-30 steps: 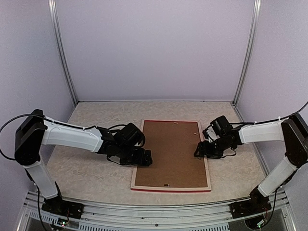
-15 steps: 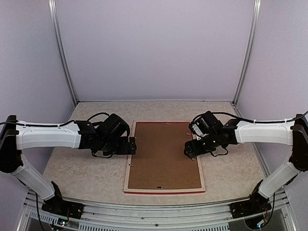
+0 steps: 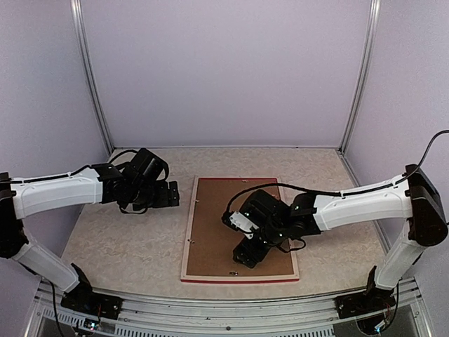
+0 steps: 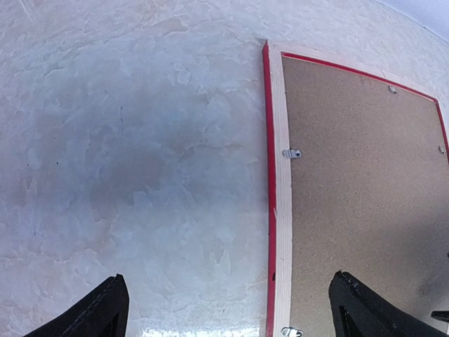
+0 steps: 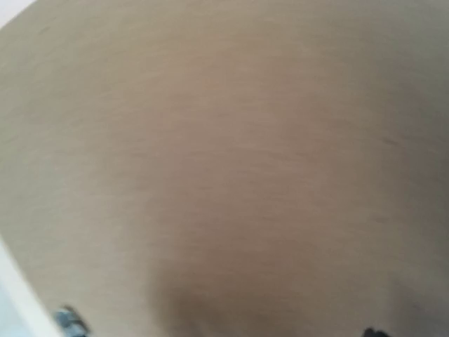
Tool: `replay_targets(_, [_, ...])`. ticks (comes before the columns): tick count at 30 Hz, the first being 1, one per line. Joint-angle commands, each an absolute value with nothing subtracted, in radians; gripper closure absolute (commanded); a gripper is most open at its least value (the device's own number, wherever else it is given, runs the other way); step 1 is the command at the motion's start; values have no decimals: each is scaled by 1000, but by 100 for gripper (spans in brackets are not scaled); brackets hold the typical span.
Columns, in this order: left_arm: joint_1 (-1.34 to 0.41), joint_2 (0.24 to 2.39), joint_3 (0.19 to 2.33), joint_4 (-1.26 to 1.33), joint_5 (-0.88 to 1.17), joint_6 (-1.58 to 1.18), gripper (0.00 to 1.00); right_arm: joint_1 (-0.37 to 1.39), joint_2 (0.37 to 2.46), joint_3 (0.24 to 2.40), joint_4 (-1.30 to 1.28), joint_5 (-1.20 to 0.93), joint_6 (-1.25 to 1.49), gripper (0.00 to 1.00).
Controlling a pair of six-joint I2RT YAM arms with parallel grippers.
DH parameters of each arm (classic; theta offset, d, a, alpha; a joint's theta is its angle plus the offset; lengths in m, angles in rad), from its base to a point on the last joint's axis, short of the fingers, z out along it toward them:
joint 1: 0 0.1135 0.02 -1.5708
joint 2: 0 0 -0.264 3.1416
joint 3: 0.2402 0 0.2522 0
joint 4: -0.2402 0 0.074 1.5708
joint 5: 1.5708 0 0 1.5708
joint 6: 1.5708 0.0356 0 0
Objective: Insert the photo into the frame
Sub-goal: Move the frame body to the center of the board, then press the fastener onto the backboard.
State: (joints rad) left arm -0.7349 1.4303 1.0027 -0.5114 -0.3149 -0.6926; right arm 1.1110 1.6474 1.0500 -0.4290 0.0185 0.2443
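The frame lies face down mid-table, with its red outer edge and pale wood back showing. The brown backing board fills it. The photo is not in view. My left gripper is open and empty, hovering over the bare table left of the frame's far-left part. In the left wrist view the frame's left side runs between my spread fingers. My right gripper is low over the near part of the backing board. The right wrist view shows only the blurred board, so its jaws cannot be read.
Small metal clips sit along the frame's left inner edge, and another shows on the near edge. Pale marbled tabletop surrounds the frame. Purple walls with metal posts enclose the back and sides.
The frame first slid left between both grippers. Since then my left gripper has drawn back left off the frame, and my right gripper has moved from the frame's right edge onto the near backing board.
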Motion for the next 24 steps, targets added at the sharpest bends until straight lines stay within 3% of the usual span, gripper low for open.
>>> replay_targets(1, [-720,1401,1017,-523,-307,-657,1,1177,1679,1098,-412,6,169,16])
replay_targets(24, [-719,1429,993,-483,-246,-658,1,1269,1801,1138,-484,137,145,18])
